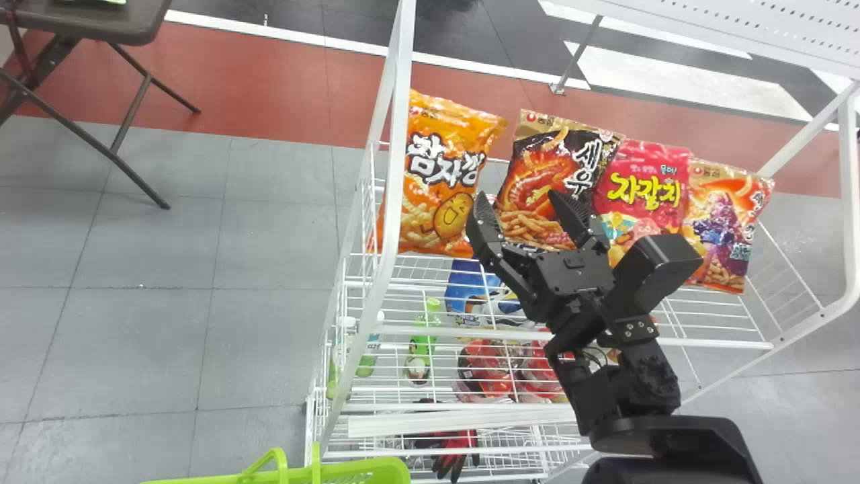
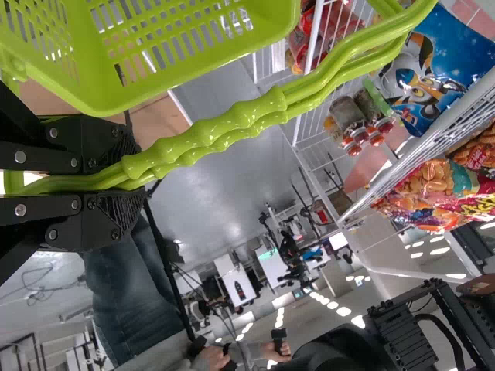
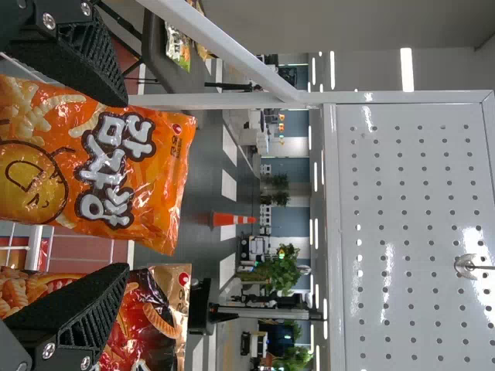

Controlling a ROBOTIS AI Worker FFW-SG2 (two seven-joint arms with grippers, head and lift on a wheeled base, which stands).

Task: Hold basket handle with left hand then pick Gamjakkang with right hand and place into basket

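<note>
My right gripper (image 1: 521, 208) stands open over the shelf, in front of the black-orange bag and just right of the orange Gamjakkang bag (image 1: 437, 181), holding nothing. In the right wrist view the open right gripper (image 3: 124, 189) has the Gamjakkang (image 3: 100, 166) beyond its fingers, nearer one of them. The green basket (image 1: 363, 470) is at the head view's bottom edge. In the left wrist view my left gripper (image 2: 128, 182) is shut on the handle (image 2: 209, 135) of the basket (image 2: 147, 77).
Right of the Gamjakkang stand a black-orange bag (image 1: 547, 175), a pink bag (image 1: 645, 188) and another orange bag (image 1: 725, 222). A white upright post (image 1: 396, 148) rises at the shelf's left side. Lower wire racks hold bottles (image 1: 424, 343) and red packs. A folding table (image 1: 101, 23) is far left.
</note>
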